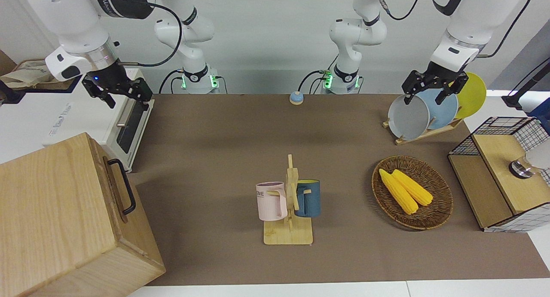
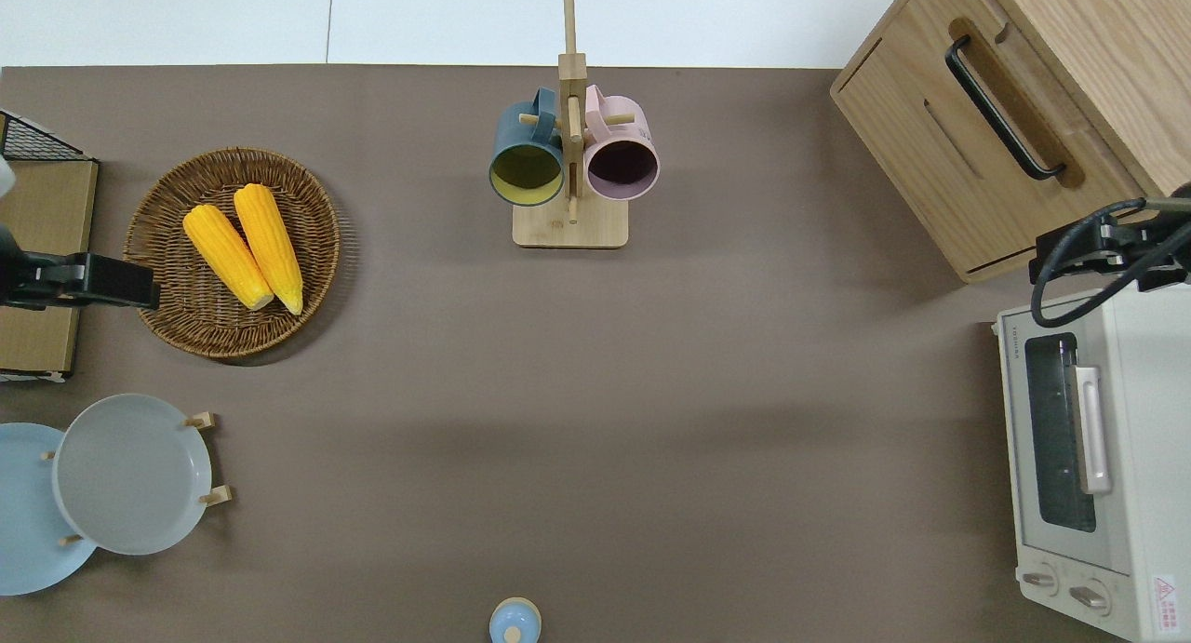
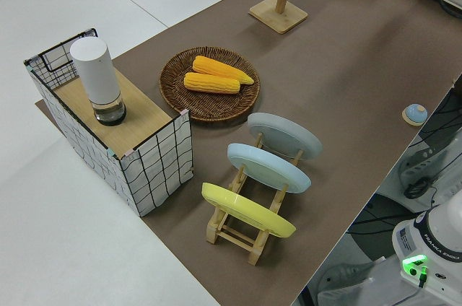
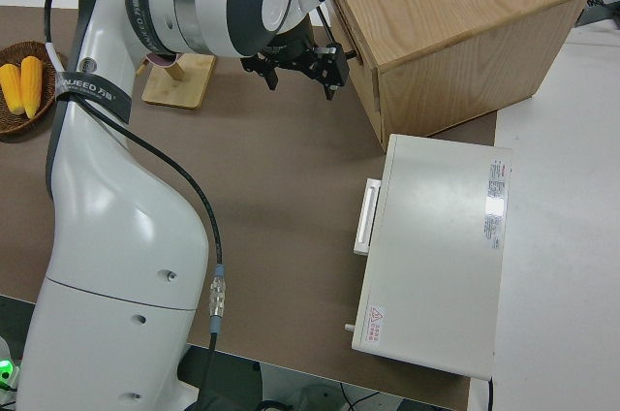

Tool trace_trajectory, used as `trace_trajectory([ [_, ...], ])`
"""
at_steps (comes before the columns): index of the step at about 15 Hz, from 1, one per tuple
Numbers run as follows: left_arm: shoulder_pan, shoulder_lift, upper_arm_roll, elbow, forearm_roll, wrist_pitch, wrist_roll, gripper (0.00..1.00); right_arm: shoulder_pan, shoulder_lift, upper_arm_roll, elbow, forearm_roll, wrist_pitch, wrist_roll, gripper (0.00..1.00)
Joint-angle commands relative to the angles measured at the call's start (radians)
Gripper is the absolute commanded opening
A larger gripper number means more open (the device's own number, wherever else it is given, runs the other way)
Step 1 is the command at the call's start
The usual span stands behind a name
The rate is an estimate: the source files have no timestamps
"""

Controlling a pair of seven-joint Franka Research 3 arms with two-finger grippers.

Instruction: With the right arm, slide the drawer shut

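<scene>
The pale-wood cabinet (image 2: 1089, 29) stands at the right arm's end of the table, farther from the robots than the white oven (image 2: 1089, 457). Its drawer (image 2: 968, 159) has a black bar handle (image 2: 1000, 108), and the drawer front looks level with the cabinet's face; it also shows in the front view (image 1: 117, 176). My right gripper (image 1: 128, 98) is open and empty, up in the air over the gap between the oven and the cabinet (image 4: 300, 83). It touches neither. My left gripper (image 1: 424, 99) is open, and that arm is parked.
A wooden mug rack (image 2: 569, 159) with a blue and a pink mug stands mid-table. Toward the left arm's end are a wicker basket (image 2: 177, 317) with two corn cobs, a plate rack (image 2: 121, 475) and a wire-mesh wood box (image 1: 502, 172). A small blue knob (image 2: 515, 622) lies near the robots.
</scene>
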Motion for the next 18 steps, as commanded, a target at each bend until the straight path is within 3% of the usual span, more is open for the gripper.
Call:
trace_trajectory([
  [1, -0.017, 0.013, 0.017, 0.020, 0.012, 0.000, 0.008, 1.00, -0.032, -0.041, 0.019, -0.047, 0.005, 0.013, -0.019, 0.987],
  [5, -0.017, 0.013, 0.017, 0.020, 0.012, 0.000, 0.008, 1.00, -0.038, -0.053, 0.019, -0.070, 0.007, 0.036, -0.019, 0.987],
  [8, -0.017, 0.013, 0.017, 0.020, 0.012, 0.000, 0.008, 1.00, -0.035, -0.133, 0.017, -0.183, 0.002, 0.113, -0.017, 0.987],
  [9, -0.017, 0.013, 0.017, 0.020, 0.012, 0.000, 0.008, 1.00, -0.032, -0.148, 0.019, -0.203, -0.002, 0.125, -0.017, 0.987],
  [18, -0.017, 0.013, 0.017, 0.020, 0.012, 0.000, 0.008, 1.00, -0.023, -0.153, 0.022, -0.196, -0.009, 0.121, -0.014, 0.987],
])
